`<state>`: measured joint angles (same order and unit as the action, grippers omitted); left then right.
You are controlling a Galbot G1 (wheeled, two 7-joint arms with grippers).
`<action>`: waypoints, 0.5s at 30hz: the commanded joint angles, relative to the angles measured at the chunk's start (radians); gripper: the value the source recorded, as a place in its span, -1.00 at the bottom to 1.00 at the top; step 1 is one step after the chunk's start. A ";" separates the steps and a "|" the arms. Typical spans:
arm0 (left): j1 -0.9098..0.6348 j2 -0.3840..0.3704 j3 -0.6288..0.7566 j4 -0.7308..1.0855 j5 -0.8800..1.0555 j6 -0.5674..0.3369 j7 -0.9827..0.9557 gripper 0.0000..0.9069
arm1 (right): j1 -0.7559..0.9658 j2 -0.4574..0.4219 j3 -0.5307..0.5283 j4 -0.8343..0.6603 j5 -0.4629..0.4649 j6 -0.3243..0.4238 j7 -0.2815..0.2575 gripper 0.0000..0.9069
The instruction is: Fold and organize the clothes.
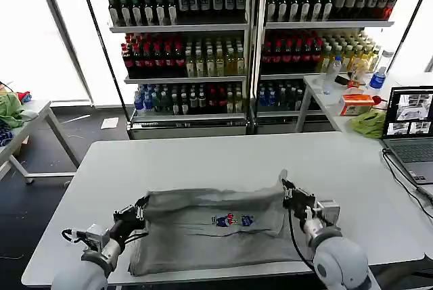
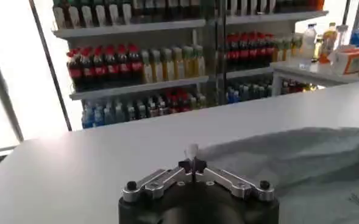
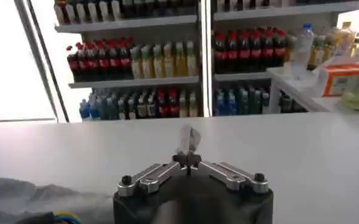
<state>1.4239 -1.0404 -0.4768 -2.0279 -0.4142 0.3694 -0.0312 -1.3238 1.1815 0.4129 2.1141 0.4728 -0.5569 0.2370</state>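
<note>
Head view: left gripper [image 1: 140, 210] and right gripper [image 1: 289, 192] pinching grey shirt [image 1: 216, 232] corners

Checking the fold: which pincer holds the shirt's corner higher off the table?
The right pincer; its corner of the grey shirt peaks upward, unlike the left pincer's.

White tabletop [image 1: 203, 161] in the foreground. Behind it, metal shelving [image 1: 250, 26] stocked with rows of bottled drinks, backed by bright windows [image 1: 27, 26]. Dark floor [image 1: 88, 128]. Side tables at left [image 1: 30, 117] and right [image 1: 325, 94]; laptop [image 1: 413, 131] near the tabletop's right edge.
</note>
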 commanded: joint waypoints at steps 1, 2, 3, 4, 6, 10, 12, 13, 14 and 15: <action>0.062 -0.001 0.000 0.002 0.056 0.000 0.002 -1.00 | -0.182 0.025 0.032 0.057 -0.092 0.018 0.022 -1.00; 0.065 -0.001 0.000 0.003 0.062 0.000 0.003 -1.00 | -0.190 0.026 0.032 0.057 -0.099 0.020 0.026 -1.00; 0.069 -0.001 0.001 0.004 0.064 0.000 0.003 -1.00 | -0.196 0.027 0.033 0.057 -0.102 0.022 0.030 -1.00; 0.072 -0.002 0.001 0.004 0.068 -0.001 0.004 -1.00 | -0.202 0.029 0.035 0.056 -0.102 0.023 0.035 -1.00; 0.072 -0.004 0.001 0.006 0.071 -0.001 0.004 -1.00 | -0.210 0.035 0.036 0.046 -0.112 0.030 0.039 -1.00; 0.065 -0.005 0.003 0.013 0.077 0.000 0.005 -1.00 | -0.213 0.045 0.021 0.004 -0.155 0.061 0.047 -1.00; 0.066 -0.005 0.004 0.014 0.085 0.000 0.011 -1.00 | -0.212 0.048 0.011 -0.015 -0.162 0.066 0.048 -1.00; 0.068 -0.006 0.003 0.015 0.090 0.000 0.015 -1.00 | -0.211 0.049 0.010 -0.020 -0.163 0.066 0.049 -1.00; 0.069 -0.007 0.004 0.016 0.094 0.000 0.016 -1.00 | -0.208 0.050 0.003 -0.031 -0.169 0.071 0.051 -1.00; 0.070 -0.009 0.005 0.016 0.100 -0.001 0.016 -1.00 | -0.207 0.051 0.001 -0.036 -0.171 0.073 0.052 -1.00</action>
<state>1.4767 -1.0452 -0.4729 -2.0149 -0.3461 0.3683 -0.0208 -1.4814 1.2238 0.4187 2.1107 0.3521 -0.5059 0.2791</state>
